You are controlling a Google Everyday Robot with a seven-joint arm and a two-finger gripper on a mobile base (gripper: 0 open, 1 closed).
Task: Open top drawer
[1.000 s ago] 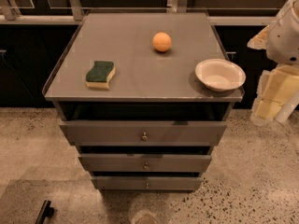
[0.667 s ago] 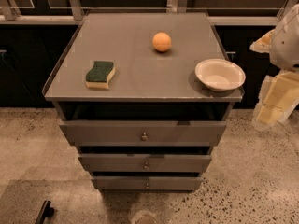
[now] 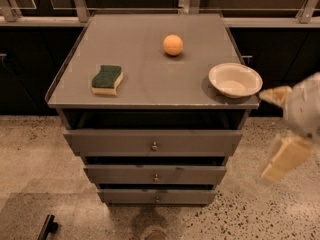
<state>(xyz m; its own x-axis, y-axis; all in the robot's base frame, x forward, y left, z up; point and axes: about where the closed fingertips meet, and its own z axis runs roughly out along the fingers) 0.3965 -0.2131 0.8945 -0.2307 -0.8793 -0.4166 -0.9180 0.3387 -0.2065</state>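
The top drawer point(image 3: 115, 143) is the widest grey-brown front of the cabinet, just under the tabletop, with a small round metal knob point(image 3: 154, 146) at its centre. A dark gap shows between it and the tabletop. Two narrower drawer fronts point(image 3: 155, 175) sit below it, each with its own knob. My gripper point(image 3: 281, 128) is at the right edge of the view, a white and cream shape blurred by motion. It is beside the cabinet's right side, about level with the top drawer, and touches nothing.
On the grey tabletop point(image 3: 145, 84) lie a green and yellow sponge point(image 3: 107, 79) at the left, an orange ball point(image 3: 173, 45) at the back and a white bowl point(image 3: 235, 80) at the right front corner. Speckled floor surrounds the cabinet. A dark object point(image 3: 47, 227) lies at the bottom left.
My arm and gripper have moved down and a little left along the cabinet's right side. The drawers and the things on the tabletop have not moved.
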